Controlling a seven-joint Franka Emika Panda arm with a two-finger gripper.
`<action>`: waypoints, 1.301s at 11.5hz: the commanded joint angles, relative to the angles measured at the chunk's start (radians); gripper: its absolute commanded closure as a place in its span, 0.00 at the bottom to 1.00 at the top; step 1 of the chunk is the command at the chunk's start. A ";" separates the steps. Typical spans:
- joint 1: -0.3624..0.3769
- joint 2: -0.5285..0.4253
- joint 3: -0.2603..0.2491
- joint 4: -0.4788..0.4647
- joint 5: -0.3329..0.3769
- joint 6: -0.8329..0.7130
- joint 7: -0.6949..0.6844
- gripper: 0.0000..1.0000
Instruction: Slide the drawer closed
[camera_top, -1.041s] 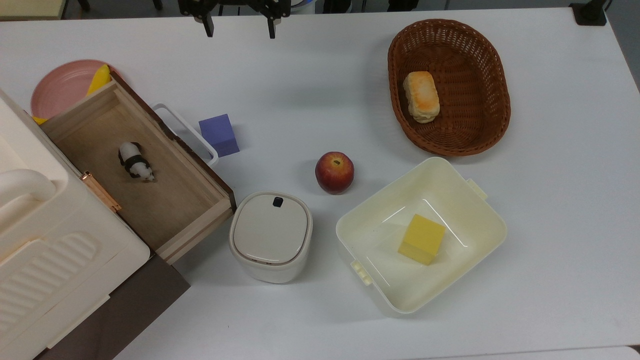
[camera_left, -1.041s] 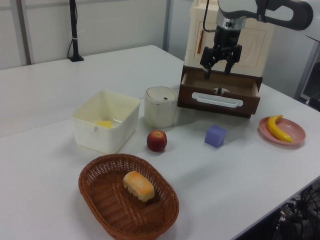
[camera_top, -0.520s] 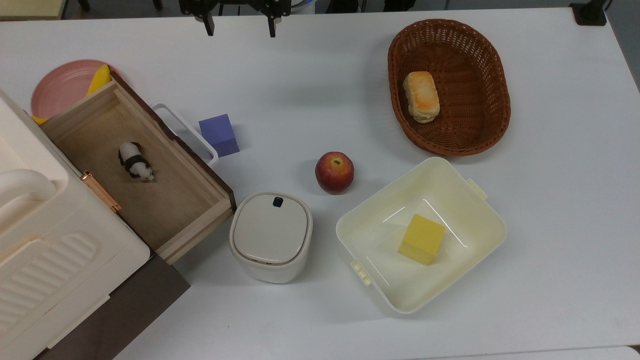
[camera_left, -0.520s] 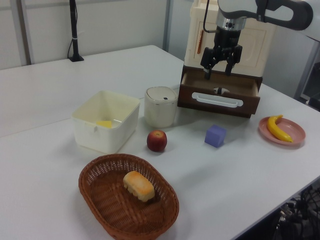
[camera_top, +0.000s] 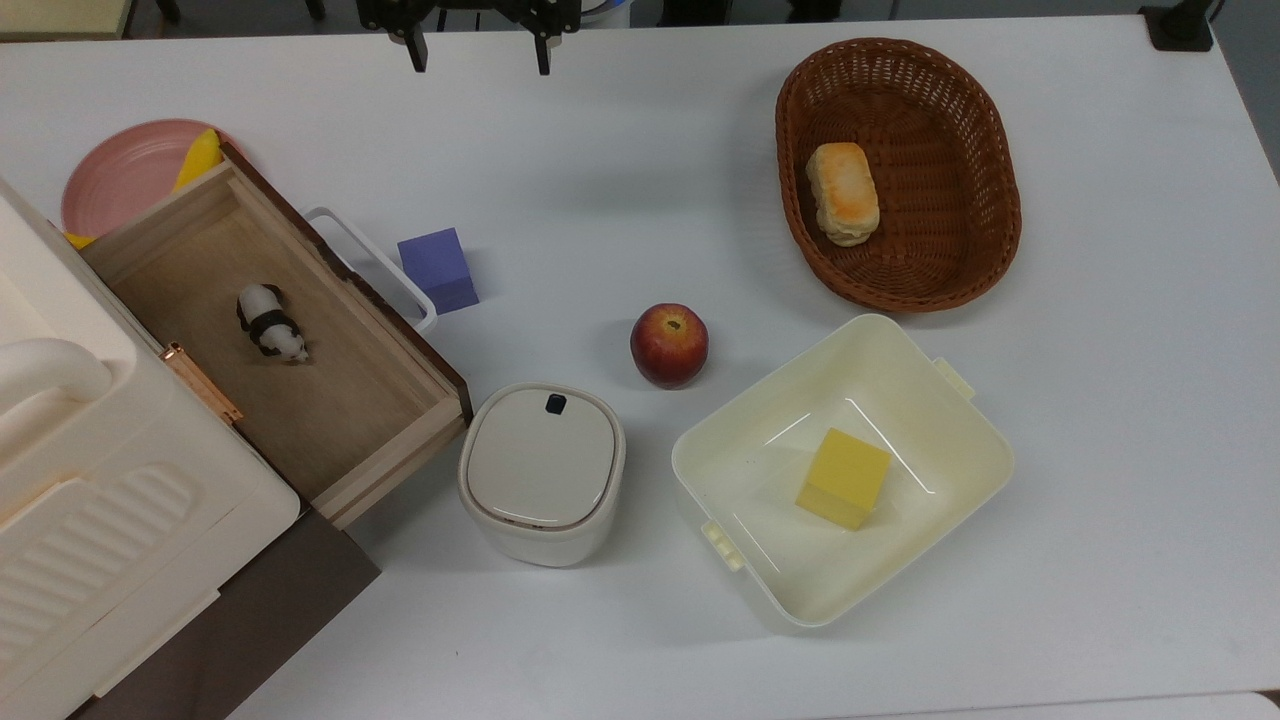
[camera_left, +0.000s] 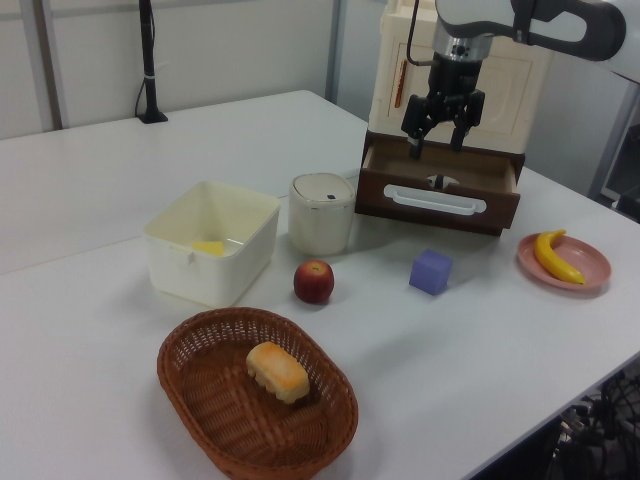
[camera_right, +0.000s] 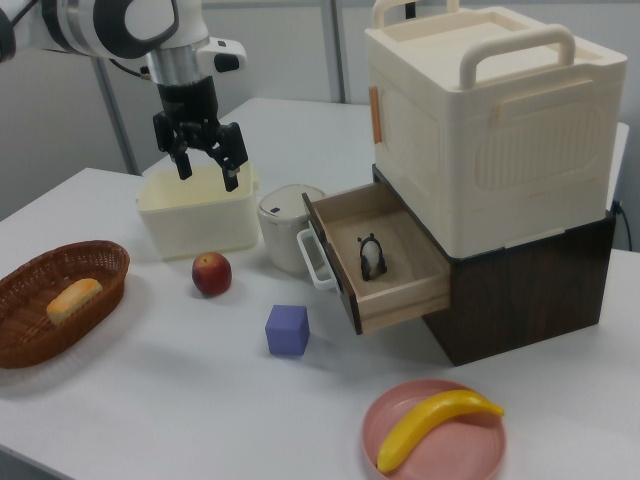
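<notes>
white bench and everything on it sit as they did a second ago: your hand (camera_right: 205, 159) has stayed high above the bench, fingers spread and empty, well apart from the drawer (camera_right: 385, 262), which is still pulled out, so closing hasn't begun.

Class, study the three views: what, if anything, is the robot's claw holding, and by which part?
Nothing is held. The claw hangs open and empty in the air, apart from the open drawer and its white handle.
</notes>
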 joint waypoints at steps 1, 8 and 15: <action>-0.009 -0.033 -0.007 -0.038 0.000 -0.027 -0.010 0.41; -0.008 -0.024 0.024 -0.179 0.118 0.045 0.205 1.00; -0.005 0.090 -0.022 -0.238 0.106 0.327 0.513 1.00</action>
